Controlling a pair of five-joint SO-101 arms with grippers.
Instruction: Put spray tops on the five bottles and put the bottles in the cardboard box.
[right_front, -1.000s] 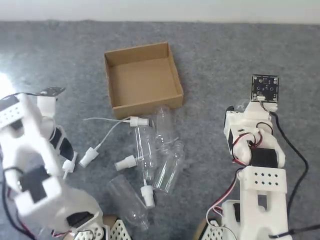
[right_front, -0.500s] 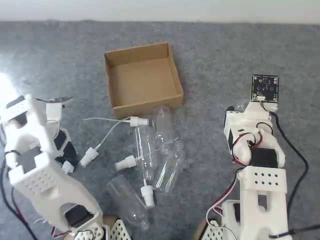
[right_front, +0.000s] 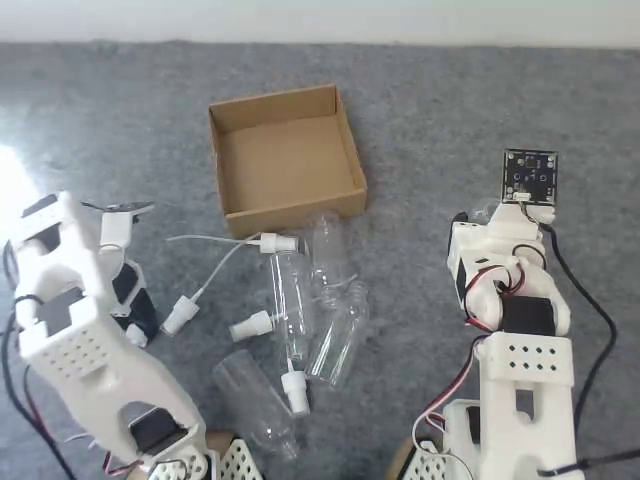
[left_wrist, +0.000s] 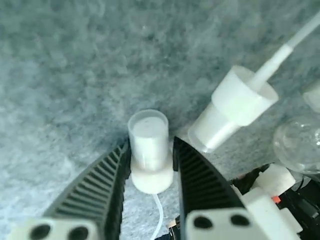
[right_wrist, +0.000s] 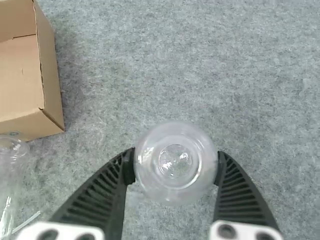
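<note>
Bottles (right_front: 340, 340) number five, spray tops (right_front: 180, 313) seemingly five, cardboard box (right_front: 280, 105) one.

The desk (right_front: 450, 100) wears grey, felt-like fabric. A pale strip (right_front: 320, 20), perhaps a wall, borders its far edge.

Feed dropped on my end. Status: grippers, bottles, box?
Left gripper shut on a spray top. Right gripper shut on a bottle. Cardboard box holds no bottles. Second spray top close beside left's.

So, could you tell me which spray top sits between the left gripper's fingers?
The spray top farthest from the lying bottles, in the left gripper; the other tops lie nearer them.
</note>
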